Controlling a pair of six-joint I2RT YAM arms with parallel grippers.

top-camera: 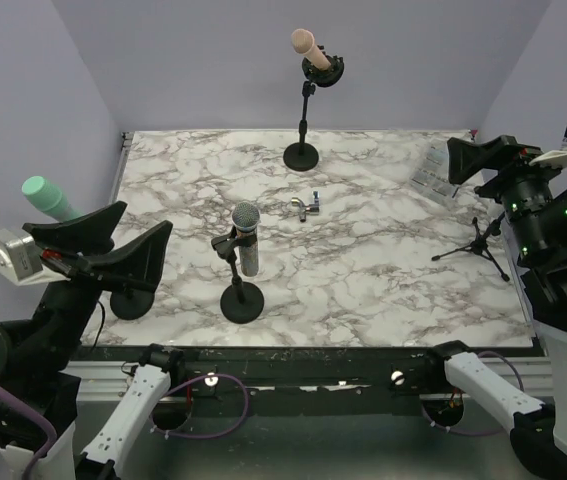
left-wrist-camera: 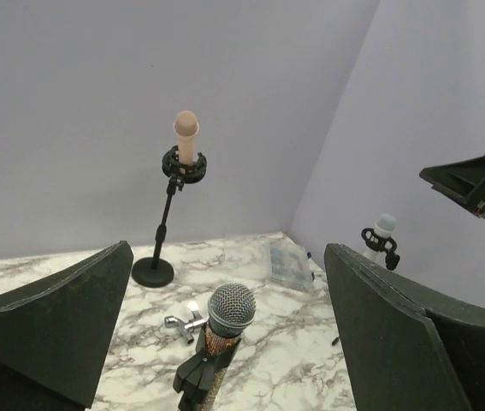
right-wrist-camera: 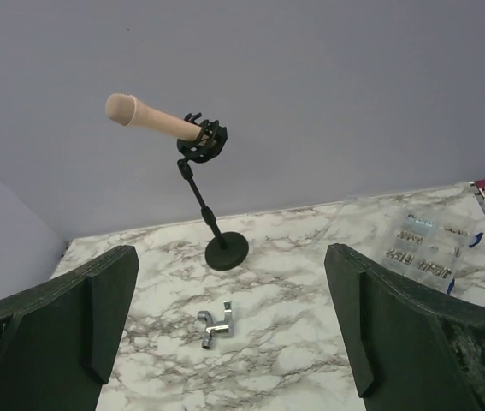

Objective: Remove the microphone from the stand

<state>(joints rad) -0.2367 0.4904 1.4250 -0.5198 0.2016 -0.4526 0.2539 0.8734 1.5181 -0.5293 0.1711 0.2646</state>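
Observation:
A silver mesh-headed microphone [top-camera: 246, 225] sits upright in the clip of a short black stand [top-camera: 242, 301] at the table's front middle. It also shows in the left wrist view [left-wrist-camera: 231, 310]. My left gripper [top-camera: 146, 220] is open and empty, left of this microphone and apart from it; the microphone appears between its fingers [left-wrist-camera: 227, 257] only in the wrist view. A pink microphone [top-camera: 303, 42] sits tilted in a taller stand [top-camera: 301, 155] at the back. My right gripper [top-camera: 453, 162] is open and empty at the right edge, and its view faces the pink microphone [right-wrist-camera: 152, 117].
A teal microphone [top-camera: 48, 197] stands on a round base [top-camera: 131, 303] by my left arm. A tripod stand [top-camera: 478, 243] holds a white microphone [left-wrist-camera: 383, 227] at the right. A small metal fitting [top-camera: 308, 207] lies mid-table. A clear parts bag [top-camera: 433, 170] lies back right.

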